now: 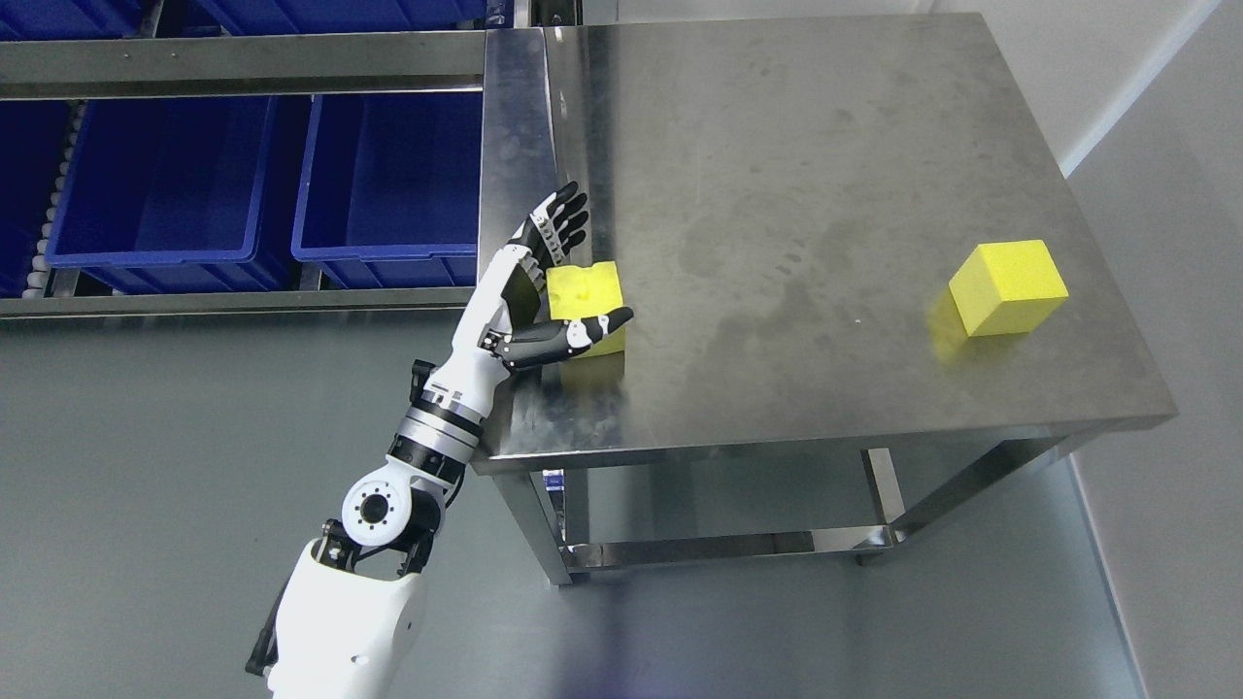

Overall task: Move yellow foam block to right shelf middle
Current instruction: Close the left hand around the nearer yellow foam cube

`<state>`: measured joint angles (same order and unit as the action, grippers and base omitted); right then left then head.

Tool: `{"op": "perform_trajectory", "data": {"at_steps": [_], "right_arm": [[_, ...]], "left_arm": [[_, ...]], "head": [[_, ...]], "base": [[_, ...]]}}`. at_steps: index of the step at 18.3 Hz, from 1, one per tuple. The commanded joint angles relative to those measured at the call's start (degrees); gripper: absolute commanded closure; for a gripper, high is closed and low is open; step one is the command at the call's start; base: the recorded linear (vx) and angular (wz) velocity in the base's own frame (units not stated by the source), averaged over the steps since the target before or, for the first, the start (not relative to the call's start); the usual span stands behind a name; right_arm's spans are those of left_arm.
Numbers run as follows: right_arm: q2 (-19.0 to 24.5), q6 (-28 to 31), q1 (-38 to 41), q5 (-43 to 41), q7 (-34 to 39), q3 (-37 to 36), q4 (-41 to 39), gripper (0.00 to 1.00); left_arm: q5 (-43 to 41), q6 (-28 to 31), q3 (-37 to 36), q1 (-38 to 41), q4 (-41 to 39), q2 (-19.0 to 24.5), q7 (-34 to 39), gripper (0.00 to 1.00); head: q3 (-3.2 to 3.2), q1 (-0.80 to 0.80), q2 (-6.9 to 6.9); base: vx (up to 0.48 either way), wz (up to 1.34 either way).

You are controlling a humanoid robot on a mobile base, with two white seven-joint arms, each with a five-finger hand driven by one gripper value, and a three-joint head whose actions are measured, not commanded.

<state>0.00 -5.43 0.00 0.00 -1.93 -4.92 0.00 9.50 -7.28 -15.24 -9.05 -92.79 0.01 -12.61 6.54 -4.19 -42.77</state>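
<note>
- Head view: a stainless steel table (pixel 825 194) fills the middle and the right of the picture, seen from above, with its legs and a lower crossbar showing at about 6 o'clock.
- The left arm enters from about 7 o'clock and reaches up to the table's near left corner.
- The left hand (pixel 544 291) is at the table's left edge, with the palm turned toward a yellow foam block (pixel 587 291).
- The fingers (pixel 563 218) are stretched out and spread, pointing to about 1 o'clock; they do not close around anything.
- The thumb (pixel 573 335) lies across the front of the block, pointing to about 3 o'clock, and seems to touch the block's near side.
- This yellow foam block sits on the table top, just beside the left edge, between the palm and the thumb; the hand is against it but not clenched on it.
- A second yellow foam cube (pixel 1008 286) stands on the table at about 3 o'clock from the first, near the right edge and well apart from the hand.
- At about 10 o'clock, left of the table, two blue plastic bins (pixel 282 175) sit side by side on a metal rack (pixel 243 63).
- The right arm does not show.
</note>
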Motion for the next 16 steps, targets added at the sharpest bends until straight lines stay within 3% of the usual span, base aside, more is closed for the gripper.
{"op": "perform_trajectory", "data": {"at_steps": [1, 8, 10, 13, 16], "right_arm": [[-1.0, 0.0, 0.1, 0.2, 0.0, 0.0, -1.0, 0.00], [-1.0, 0.0, 0.1, 0.2, 0.0, 0.0, -1.0, 0.00], [-1.0, 0.0, 0.1, 0.2, 0.0, 0.0, -1.0, 0.00], [-1.0, 0.0, 0.1, 0.2, 0.0, 0.0, -1.0, 0.00], [-1.0, 0.0, 0.1, 0.2, 0.0, 0.0, -1.0, 0.00]], "left_arm": [[-2.8, 1.2, -6.8, 2.0, -4.9, 1.0, -0.1, 0.21], [-8.3, 3.1, -5.3, 3.9, -5.7, 1.0, -4.8, 0.32], [-12.6, 4.7, -5.3, 3.6, -5.7, 1.0, -5.6, 0.41], [-13.5, 6.2, -5.0, 3.7, -5.7, 1.0, -6.4, 0.47], [-13.5, 6.6, -4.4, 3.4, -5.7, 1.0, -6.6, 0.62]], "head": [[0.00, 0.00, 0.00], [0.00, 0.00, 0.00], [0.00, 0.00, 0.00], [0.00, 0.00, 0.00], [0.00, 0.00, 0.00]], "base": [[0.000, 0.00], [0.000, 0.00], [0.000, 0.00], [0.000, 0.00], [0.000, 0.00]]}}
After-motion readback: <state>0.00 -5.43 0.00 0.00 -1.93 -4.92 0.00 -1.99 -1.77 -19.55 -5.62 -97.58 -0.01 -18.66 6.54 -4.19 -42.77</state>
